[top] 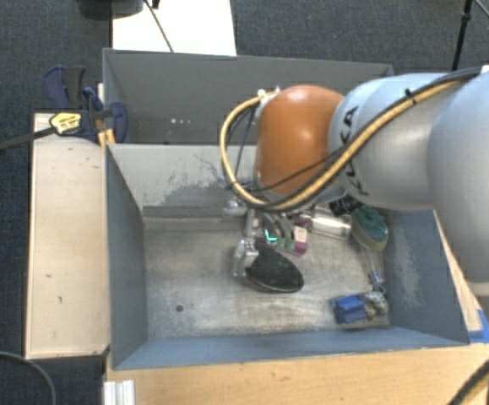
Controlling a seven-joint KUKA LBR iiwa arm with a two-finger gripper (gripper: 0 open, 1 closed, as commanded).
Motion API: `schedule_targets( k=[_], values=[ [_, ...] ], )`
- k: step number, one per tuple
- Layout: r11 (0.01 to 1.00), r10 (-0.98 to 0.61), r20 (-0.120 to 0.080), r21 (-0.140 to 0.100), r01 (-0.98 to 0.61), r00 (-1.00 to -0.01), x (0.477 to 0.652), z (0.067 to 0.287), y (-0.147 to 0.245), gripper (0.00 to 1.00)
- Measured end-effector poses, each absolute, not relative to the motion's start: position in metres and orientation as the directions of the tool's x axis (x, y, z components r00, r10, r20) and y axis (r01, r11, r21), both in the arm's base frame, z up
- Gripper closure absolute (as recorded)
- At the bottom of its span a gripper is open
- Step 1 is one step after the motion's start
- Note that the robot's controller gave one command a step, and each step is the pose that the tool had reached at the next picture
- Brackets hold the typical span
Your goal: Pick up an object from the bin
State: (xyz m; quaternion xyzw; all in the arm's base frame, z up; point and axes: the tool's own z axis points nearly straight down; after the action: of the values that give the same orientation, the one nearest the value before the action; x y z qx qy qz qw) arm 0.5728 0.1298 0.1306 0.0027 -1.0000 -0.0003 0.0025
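Pincer sits low in the middle of the grey bin, half tucked under the arm's orange cover, so honestly can't tell if it's clenched or released. Right up against its right side there's a flat black oval thing on the bin floor, looks like they touch. Further right: a small green-and-pink piece, a clear tube-ish thing, then a teal round lid. Blue block sits by the front right corner, well apart.
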Motion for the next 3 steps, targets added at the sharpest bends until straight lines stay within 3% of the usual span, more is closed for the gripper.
schedule_targets(
  k=[2, 3],
  values=[
    [0.999, 0.05, -0.007, 0.006, 0.05, -0.999, 0.566, 0.073, 0.034, 0.0],
    [0.992, 0.129, 0.002, 0.0, 0.129, -0.992, 0.542, 0.077, -0.014, 0.0]
  ],
)
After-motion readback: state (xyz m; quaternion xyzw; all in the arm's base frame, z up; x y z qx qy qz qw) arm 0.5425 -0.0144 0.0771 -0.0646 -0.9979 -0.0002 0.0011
